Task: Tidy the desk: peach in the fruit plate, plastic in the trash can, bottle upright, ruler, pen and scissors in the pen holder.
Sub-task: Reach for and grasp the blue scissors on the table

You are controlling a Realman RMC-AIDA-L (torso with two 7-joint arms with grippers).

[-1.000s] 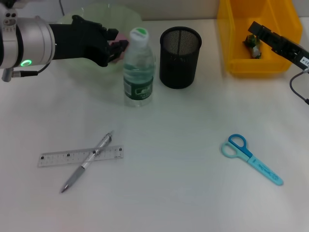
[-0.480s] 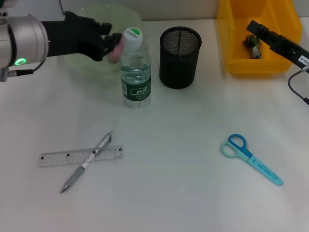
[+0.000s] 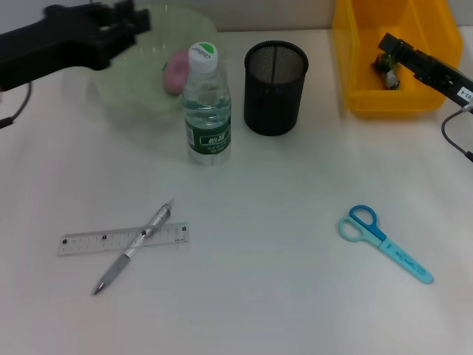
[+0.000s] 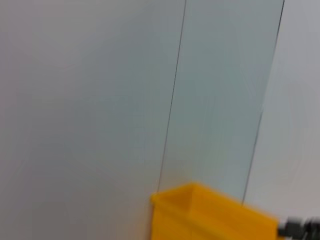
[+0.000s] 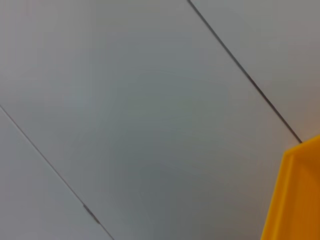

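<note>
White desk [image 3: 281, 296]: clear plastic ruler [image 3: 123, 239] and silver pen [image 3: 133, 247] cross, long axes leftward, nearer the left gripper [image 3: 122, 22], whose finger state is probably unreadable here.

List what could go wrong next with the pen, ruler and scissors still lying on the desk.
1. The pen lies across the ruler; gripping one could drag or flick the other.
2. The bottle stands close beside the pen holder; an arm bringing items there might tip it.
3. The ruler and scissors lie flat on the desk, so a claw may slip off them.
</note>
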